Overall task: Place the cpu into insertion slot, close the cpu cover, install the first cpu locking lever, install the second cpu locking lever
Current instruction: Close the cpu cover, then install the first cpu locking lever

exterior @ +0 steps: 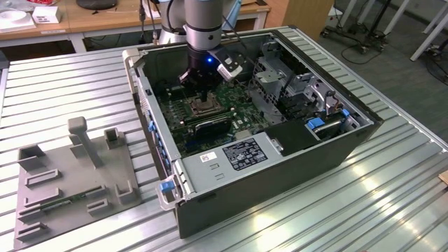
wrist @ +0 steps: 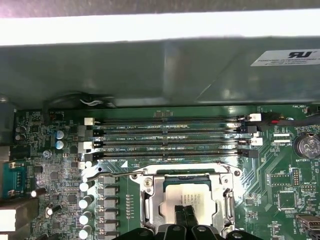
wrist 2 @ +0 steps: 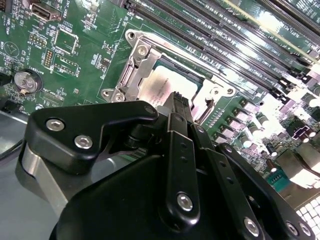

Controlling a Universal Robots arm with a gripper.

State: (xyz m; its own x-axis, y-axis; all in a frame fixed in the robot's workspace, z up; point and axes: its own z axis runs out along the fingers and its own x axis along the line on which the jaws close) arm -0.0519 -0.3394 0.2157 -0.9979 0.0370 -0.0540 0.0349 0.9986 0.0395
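The cpu (wrist: 187,194) is seen lying flat in the insertion slot (wrist: 200,178) on the green board (wrist: 270,175). Its dull silver top is framed by the cpu cover (wrist: 149,199), which is folded down around it. The gripper (wrist 2: 176,100) is held over the middle of the chip with its two black fingers pressed together and nothing pinched between them. Whether the tip touches the metal top cannot be told.

In the first wrist view a thin wire bar (wrist: 115,173) is made out beside the cover, on the side of the four long memory slots (wrist: 170,135). Beyond those slots the grey inner wall of the computer case (wrist: 150,70) is shown. A coin battery (wrist: 306,146) is set on the board, well apart from the socket. The second wrist view adds the gripper's black knuckles and bolts close up, with the cover's hinge end beyond them.

The wider setting is given by the exterior view. The case is laid open on its side on a ribbed metal table (exterior: 392,210), and the arm (exterior: 206,21) is lowered into it from the far side. On the exterior view's left, well apart from the case, a grey holder tray (exterior: 77,176) is placed on the table. A memory stick (exterior: 66,201) is laid in it near its near edge.
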